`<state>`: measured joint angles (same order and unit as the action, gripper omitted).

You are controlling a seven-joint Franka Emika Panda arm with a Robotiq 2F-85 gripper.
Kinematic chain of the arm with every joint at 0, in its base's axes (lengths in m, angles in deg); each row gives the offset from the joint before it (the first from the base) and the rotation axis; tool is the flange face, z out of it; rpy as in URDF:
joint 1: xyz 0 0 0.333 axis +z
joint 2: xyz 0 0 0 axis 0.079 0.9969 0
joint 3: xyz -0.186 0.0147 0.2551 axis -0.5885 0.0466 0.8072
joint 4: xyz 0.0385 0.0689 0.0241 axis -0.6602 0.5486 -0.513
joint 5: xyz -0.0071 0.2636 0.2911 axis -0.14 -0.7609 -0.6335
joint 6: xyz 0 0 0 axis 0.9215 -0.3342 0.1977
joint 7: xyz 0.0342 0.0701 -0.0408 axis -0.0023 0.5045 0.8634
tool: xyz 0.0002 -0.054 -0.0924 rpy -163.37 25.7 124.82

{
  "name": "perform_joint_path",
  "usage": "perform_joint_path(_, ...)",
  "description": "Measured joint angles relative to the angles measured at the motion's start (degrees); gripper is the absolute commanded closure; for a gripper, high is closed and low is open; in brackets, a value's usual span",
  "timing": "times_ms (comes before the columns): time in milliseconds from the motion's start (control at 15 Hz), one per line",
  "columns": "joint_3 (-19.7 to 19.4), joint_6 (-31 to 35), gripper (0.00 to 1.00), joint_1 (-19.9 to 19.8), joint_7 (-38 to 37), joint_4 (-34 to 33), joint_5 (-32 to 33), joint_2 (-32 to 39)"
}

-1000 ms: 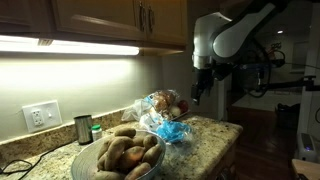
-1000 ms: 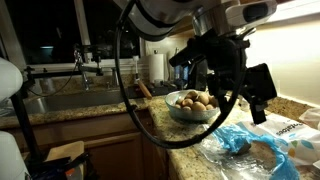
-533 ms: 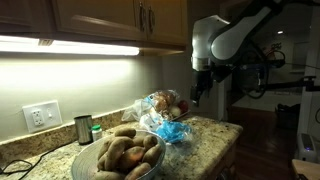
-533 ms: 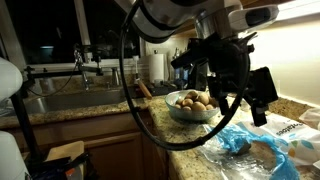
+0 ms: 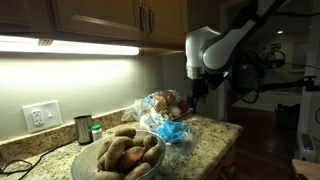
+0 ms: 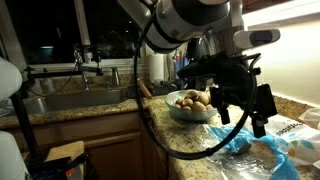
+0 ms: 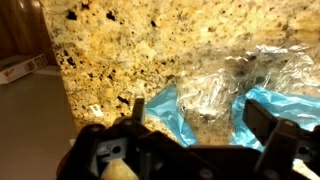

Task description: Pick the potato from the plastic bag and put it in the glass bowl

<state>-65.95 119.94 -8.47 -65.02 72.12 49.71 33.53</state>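
Filling the lower centre of an exterior view, a glass bowl point(image 5: 78, 162) held a heap of potatoes point(image 5: 125, 150). Behind it, mid-frame, the crinkled bag point(image 5: 165, 118) lay on the granite counter point(image 5: 205, 135). Above the bag's right edge the claw point(image 5: 197, 96) hung wide open, empty; whether any potatoes lay inside the bag could not be told.

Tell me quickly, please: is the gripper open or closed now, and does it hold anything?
Gripper: open, holding nothing; it hangs above the crinkled transparent plastic bag with blue patches.
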Motion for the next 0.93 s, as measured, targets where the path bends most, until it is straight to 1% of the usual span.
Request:
perform_joint_path(467, -0.9, 0.0, 0.0, 0.4, -0.4, -6.9, 0.4, 7.5)
perform_joint_path(933, -3.3, -0.1, 0.0, 1.9, -1.1, -12.3, 0.4, 14.6)
